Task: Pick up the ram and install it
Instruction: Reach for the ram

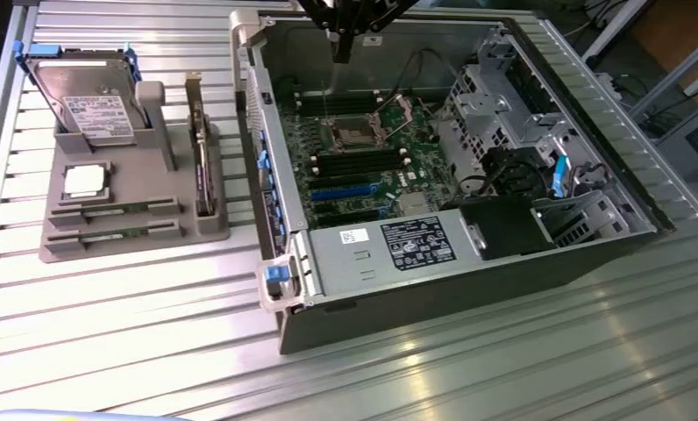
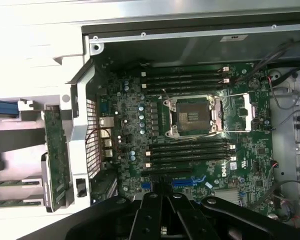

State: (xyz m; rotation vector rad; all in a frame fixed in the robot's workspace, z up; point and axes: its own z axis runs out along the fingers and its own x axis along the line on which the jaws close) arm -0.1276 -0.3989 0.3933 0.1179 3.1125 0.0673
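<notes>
- The gripper (image 1: 342, 54) hangs above the far end of the case (image 1: 443, 303), well clear of the motherboard (image 1: 366, 162); its fingers are pressed together and hold nothing
- The ram (image 1: 124, 210) — two green sticks — sits in slots of a grey holder (image 1: 103, 252) outside the case, on the exterior view's left of it and well apart from the gripper
- The exterior view takes in the whole holder beside the case: a hard drive (image 1: 86, 101) stands at its far end, a silver processor (image 1: 83, 180) lies in the middle, and a dark card (image 1: 197, 149) stands on edge on the side nearest the case
- That view also gives the gripper's height over the case, with the socket (image 1: 355, 132) lying below and nearer the camera
- The wrist view looks straight down into the case (image 2: 190, 35): the gripper (image 2: 162, 186), fingers together, points at the motherboard (image 2: 140, 125)
- There the open socket (image 2: 192, 117) has rows of empty dark memory slots (image 2: 190, 149) on two sides of it
- In the wrist view the ends of the ram (image 2: 7, 183) and the card (image 2: 55, 155) lie just outside the case wall
- Case and holder both rest on a ribbed metal table (image 1: 115, 342)
</notes>
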